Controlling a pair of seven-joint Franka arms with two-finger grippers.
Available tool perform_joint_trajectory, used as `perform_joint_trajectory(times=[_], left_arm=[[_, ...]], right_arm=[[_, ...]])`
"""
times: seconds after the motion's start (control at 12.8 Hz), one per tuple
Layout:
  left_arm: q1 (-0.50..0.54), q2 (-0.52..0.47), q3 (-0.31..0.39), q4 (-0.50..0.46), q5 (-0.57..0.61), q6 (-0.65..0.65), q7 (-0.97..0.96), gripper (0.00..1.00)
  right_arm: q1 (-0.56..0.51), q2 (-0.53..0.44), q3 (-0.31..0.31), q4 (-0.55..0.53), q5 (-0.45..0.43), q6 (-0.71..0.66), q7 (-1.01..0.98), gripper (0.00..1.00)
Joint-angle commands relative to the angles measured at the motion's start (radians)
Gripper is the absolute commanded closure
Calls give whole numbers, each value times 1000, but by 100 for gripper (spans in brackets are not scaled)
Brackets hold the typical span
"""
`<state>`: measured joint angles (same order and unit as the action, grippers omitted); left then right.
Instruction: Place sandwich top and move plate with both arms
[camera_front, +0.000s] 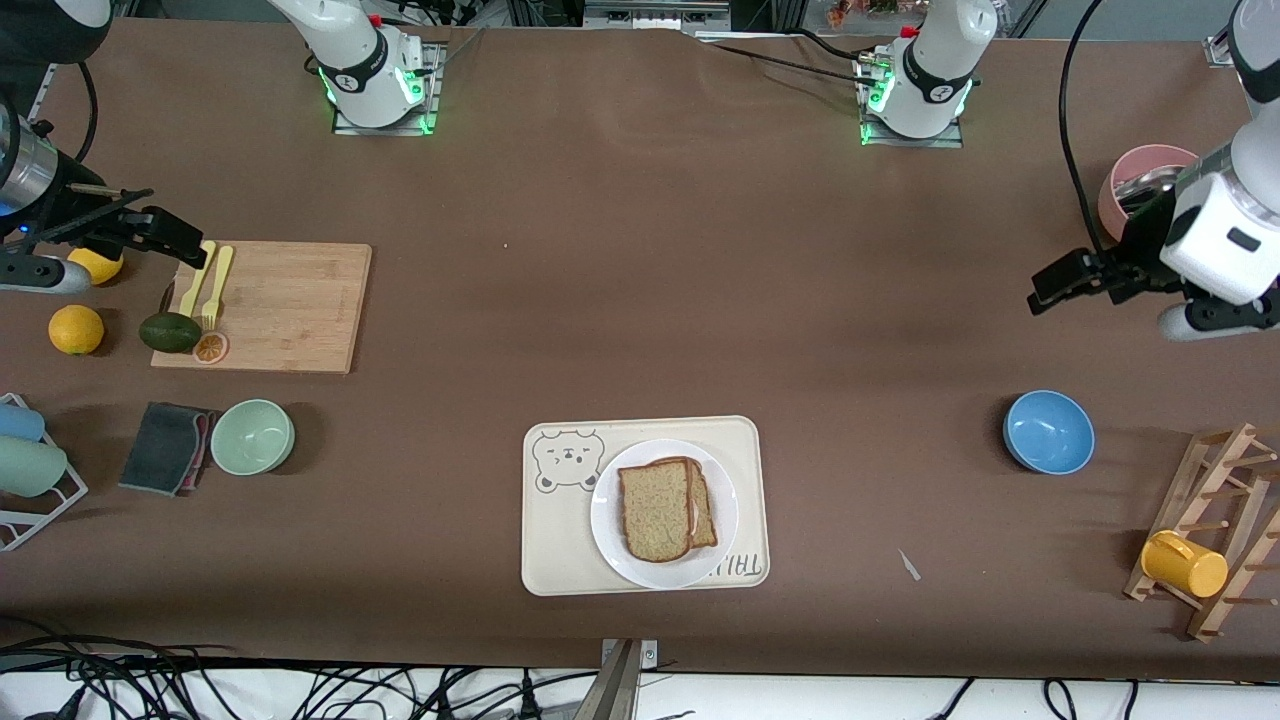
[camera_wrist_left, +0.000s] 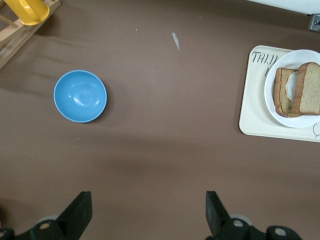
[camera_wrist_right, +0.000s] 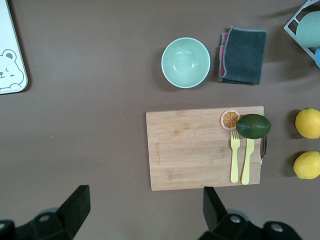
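My left gripper hangs at the right edge of the front view, fingers spread wide and holding nothing. It is over bare brown table at my left arm's end, with the blue bowl lower in that frame. My left wrist view shows both black fingers apart at the bottom of its frame, the blue bowl at its centre left.

My right gripper sits at the left edge of the front view, also spread and empty, over the corner of the wooden cutting board. My right wrist view shows the board below me, carrying a yellow fork, an avocado and an orange slice.

The plate lies in the lower centre of the front view, resting on the cream bear tray, toward the tray's end nearer my left arm. The sandwich top lies on the plate, flat, stacked on another slice whose edge pokes out beside it. From my left wrist view the plate is at the right edge, and something white shows between the two slices.

A green bowl and a dark cloth sit at lower left.
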<state>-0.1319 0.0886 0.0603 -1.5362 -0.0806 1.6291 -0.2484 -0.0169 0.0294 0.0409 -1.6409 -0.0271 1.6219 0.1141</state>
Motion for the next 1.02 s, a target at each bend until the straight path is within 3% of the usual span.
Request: perform_joint_trajectory(times=[0.0, 0.31, 0.94], left_arm=[[-2, -99, -8, -110, 33, 8, -8, 0], [-8, -95, -10, -76, 31, -55, -15, 0], [-8, -67, -10, -51, 33, -55, -14, 0]], right_arm=[[14, 7, -18, 13, 7, 12, 16, 0], [15, 6, -19, 15, 10, 10, 22, 0], [14, 7, -19, 23, 12, 10, 21, 0]])
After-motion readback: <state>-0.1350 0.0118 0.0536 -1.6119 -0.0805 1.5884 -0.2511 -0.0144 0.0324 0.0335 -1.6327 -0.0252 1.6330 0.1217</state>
